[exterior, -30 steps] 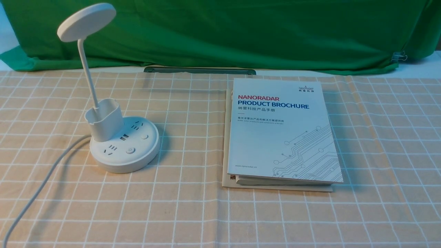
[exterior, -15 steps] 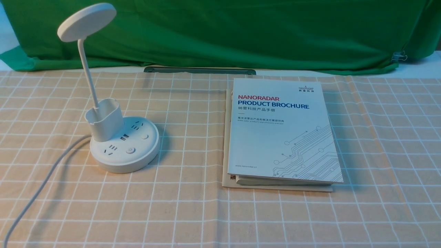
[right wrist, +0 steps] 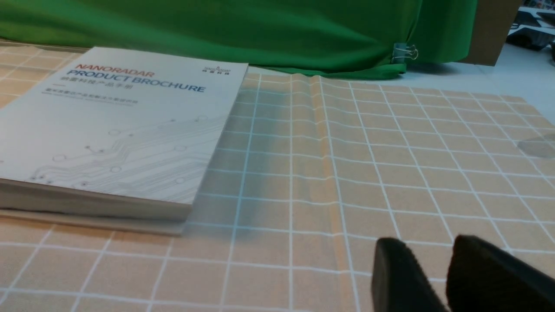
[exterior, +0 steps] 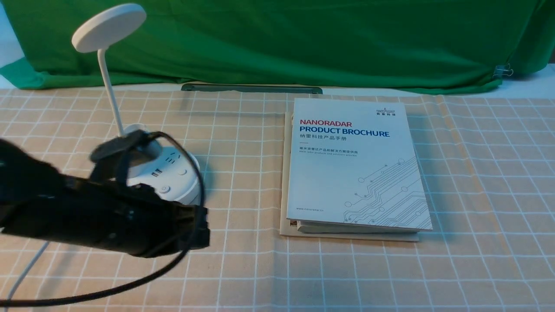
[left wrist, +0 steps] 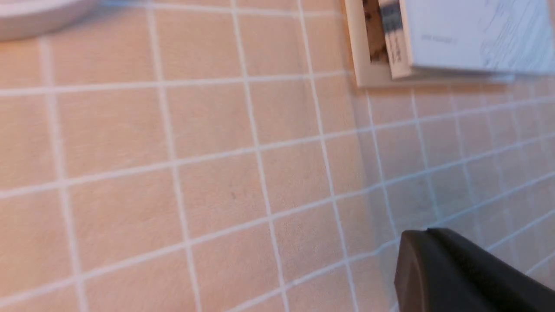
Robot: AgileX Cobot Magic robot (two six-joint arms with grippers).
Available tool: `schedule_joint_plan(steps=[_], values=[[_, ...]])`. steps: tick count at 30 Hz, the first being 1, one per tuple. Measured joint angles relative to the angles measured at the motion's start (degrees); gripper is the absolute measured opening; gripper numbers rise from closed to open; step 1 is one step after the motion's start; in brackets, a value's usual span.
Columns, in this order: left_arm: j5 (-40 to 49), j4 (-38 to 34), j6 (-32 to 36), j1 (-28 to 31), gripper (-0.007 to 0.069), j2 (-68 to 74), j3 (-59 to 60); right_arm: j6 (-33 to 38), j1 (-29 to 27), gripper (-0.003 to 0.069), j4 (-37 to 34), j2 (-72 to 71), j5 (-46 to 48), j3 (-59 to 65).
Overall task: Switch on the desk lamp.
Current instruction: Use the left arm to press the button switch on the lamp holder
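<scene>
The brochure (exterior: 353,162) cover reads "NANORADAR PRODUCT BROCHURE", with Chinese characters beneath and "www.nanoradar.cn" near its bottom.

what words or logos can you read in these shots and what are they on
"NANORADAR": red, on the cover of the white glossy paper brochure.
"PRODUCT BROCHURE": blue, just below it.
"纳雷科技产品手册": small blue line under that.
"www.nanoradar.cn": the cover's near left corner, barely legible.
The corner logo and the two fine lines under the short rule are too small to read surely.
No text shows on the white plastic desk lamp.
</scene>
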State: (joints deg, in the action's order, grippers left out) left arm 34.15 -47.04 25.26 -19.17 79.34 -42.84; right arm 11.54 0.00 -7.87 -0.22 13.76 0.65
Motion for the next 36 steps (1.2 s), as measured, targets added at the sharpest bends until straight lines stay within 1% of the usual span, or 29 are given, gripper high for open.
schedule_joint_plan(steps=[2, 4, 6, 8, 11, 15, 19, 22, 27, 36], values=[[-1.7, 9.7, -7.9, -4.4, 0.0002, 5.2, -4.9, 0.0, 0.0, 0.0241, 0.0, 0.0, 0.0, 0.0], [-2.9, 17.9, -14.4, -6.6, 0.0002, 8.6, -8.5, 0.0, 0.0, 0.0241, 0.0, 0.0, 0.0, 0.0], [-4.3, 24.2, -19.0, -7.5, 0.0002, 12.0, -12.3, 0.0, 0.0, 0.0241, 0.0, 0.0, 0.0, 0.0], [-6.4, 31.2, -24.1, -7.6, 0.0002, 15.9, -16.2, 0.0, 0.0, 0.0241, 0.0, 0.0, 0.0, 0.0], [-8.7, 39.0, -30.0, -7.0, 0.0002, 19.9, -21.2, 0.0, 0.0, 0.0241, 0.0, 0.0, 0.0, 0.0], [-8.6, 47.5, -35.7, -5.4, 0.0002, 25.3, -27.0, 0.0, 0.0, 0.0241, 0.0, 0.0, 0.0, 0.0], [-7.4, 49.7, -37.3, -3.2, 0.0002, 28.5, -29.2, 0.0, 0.0, 0.0241, 0.0, 0.0, 0.0, 0.0], [-7.1, 49.9, -38.9, -1.1, 0.0002, 29.7, -29.4, 0.0, 0.0, 0.0241, 0.0, 0.0, 0.0, 0.0], [-8.9, 50.2, -39.9, 1.7, 0.0002, 29.8, -29.5, 0.0, 0.0, 0.0241, 0.0, 0.0, 0.0, 0.0], [-8.8, 50.9, -40.0, 2.3, 0.0002, 29.8, -29.5, 0.0, 0.0, 0.0241, 0.0, 0.0, 0.0, 0.0]])
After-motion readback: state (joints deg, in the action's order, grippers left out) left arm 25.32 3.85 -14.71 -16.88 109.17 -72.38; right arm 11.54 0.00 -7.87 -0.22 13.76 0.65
